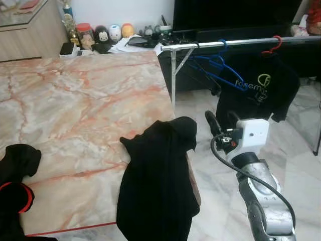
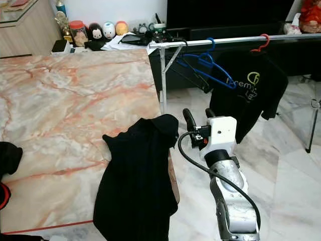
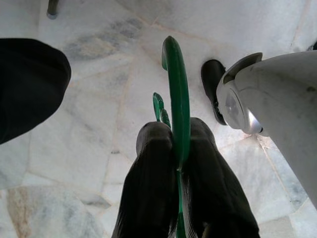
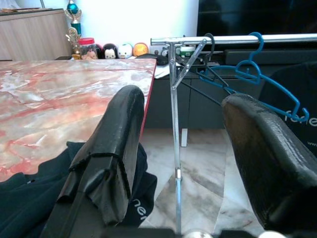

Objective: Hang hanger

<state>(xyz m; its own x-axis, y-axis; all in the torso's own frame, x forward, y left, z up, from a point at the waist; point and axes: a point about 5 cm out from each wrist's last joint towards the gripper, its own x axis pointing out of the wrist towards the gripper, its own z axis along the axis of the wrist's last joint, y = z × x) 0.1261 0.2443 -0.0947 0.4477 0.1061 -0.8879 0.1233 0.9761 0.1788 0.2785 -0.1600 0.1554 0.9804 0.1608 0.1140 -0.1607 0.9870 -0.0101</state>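
In the left eye view, the right hand (image 1: pixel 219 119) hung raised beside the marble surface (image 1: pixel 75 110), fingers apart and holding nothing. A black garment (image 1: pixel 158 181) draped over the surface's near corner. Beyond stood the metal rail (image 1: pixel 235 43), carrying a blue hanger (image 1: pixel 216 65) and a black t-shirt (image 1: pixel 258 90) on a red hanger (image 1: pixel 273 46).

In the left wrist view, the left hand (image 3: pixel 177 148) was clamped on a green hanger (image 3: pixel 176 94), its hook poking out past the fingertips above the pale tiled floor (image 3: pixel 89 124).

In the right wrist view, the right hand's two fingers (image 4: pixel 119 144) stood wide apart, framing the rail's upright post.
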